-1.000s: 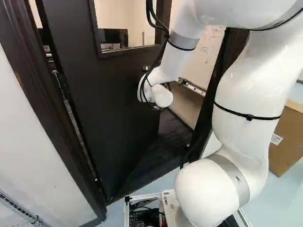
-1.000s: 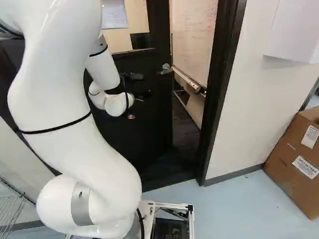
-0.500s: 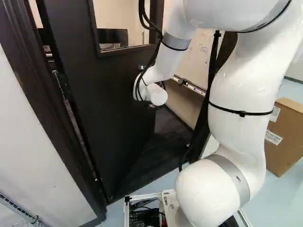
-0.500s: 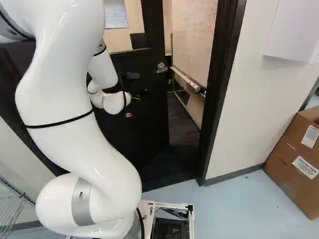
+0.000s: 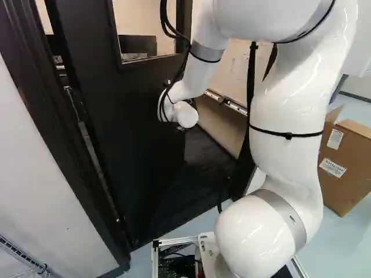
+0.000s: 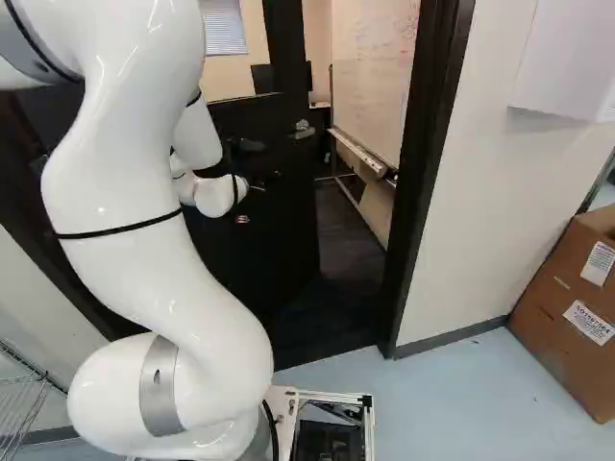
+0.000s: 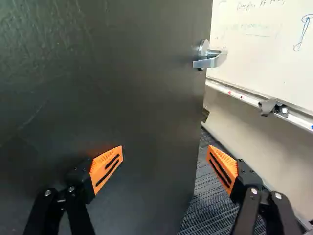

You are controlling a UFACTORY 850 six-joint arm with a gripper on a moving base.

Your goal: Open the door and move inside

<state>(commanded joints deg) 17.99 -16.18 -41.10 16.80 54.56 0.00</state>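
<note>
The door stands ajar, swung in to the far side, hinge at left and free edge at right; flat, dark, faintly scuffed face, with a rectangular window high up. Its handle is a smooth metal lever on a round rose, near the free edge. Frame: dark. Beyond the gap: a glossy whiteboard with a straight metal tray, and a ribbed dark carpet. Near floor: smooth, pale blue. At right, a brown carton with flat sides.

The gripper has its fingers wide apart, clamped on nothing; the orange pads are ridged wedges. One finger lies before the door face, the other past its free edge. Contact with the door cannot be confirmed.

Against the earlier frames, the door has swung farther in and the gap at right is wider. The rounded white arm has shifted, its wrist now farther left. Frame and base hold position.
</note>
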